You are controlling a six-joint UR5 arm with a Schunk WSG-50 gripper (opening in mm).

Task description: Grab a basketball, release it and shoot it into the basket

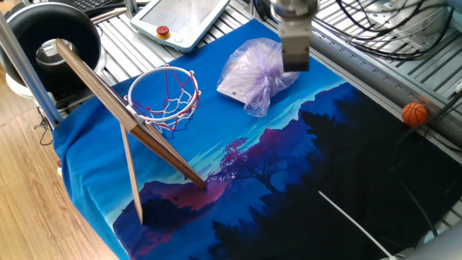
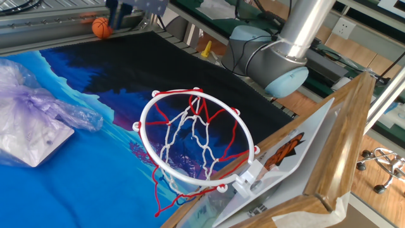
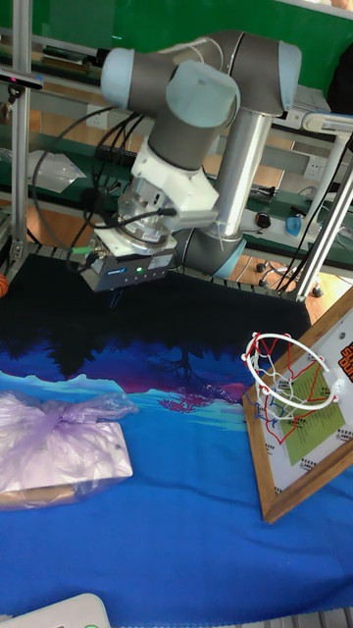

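Ball: the small orange ball (image 1: 414, 114) lies on the metal slats at the far edge of the table, just off the dark end of the cloth (image 1: 303, 180); in the other fixed view it (image 2: 101, 27) sits at the top left, in the tall view only a sliver of orange shows at the left edge (image 3: 3, 284).
Gripper: the gripper (image 3: 116, 294) hangs above the dark part of the cloth, apart from the ball; its fingers are closed narrow below the wrist block. Nothing is seen held. In the other fixed view it (image 2: 120, 16) shows as a blur just beside the ball.
Arm: the grey arm (image 3: 196, 88) bends down from its base behind the table.
Hoop: the white-rimmed hoop (image 1: 164, 92) with white-and-red net stands out from the wooden backboard (image 1: 123, 119), which leans at the blue end of the cloth, well apart from the ball.
Bag: a lilac plastic bag (image 1: 256, 76) lies on the blue part of the cloth, between hoop and ball.
Tub: a black round tub (image 1: 50, 36) stands behind the backboard, off the cloth.
Pendant: a white control pendant (image 1: 184, 18) with a red button lies on the slats near the bag.
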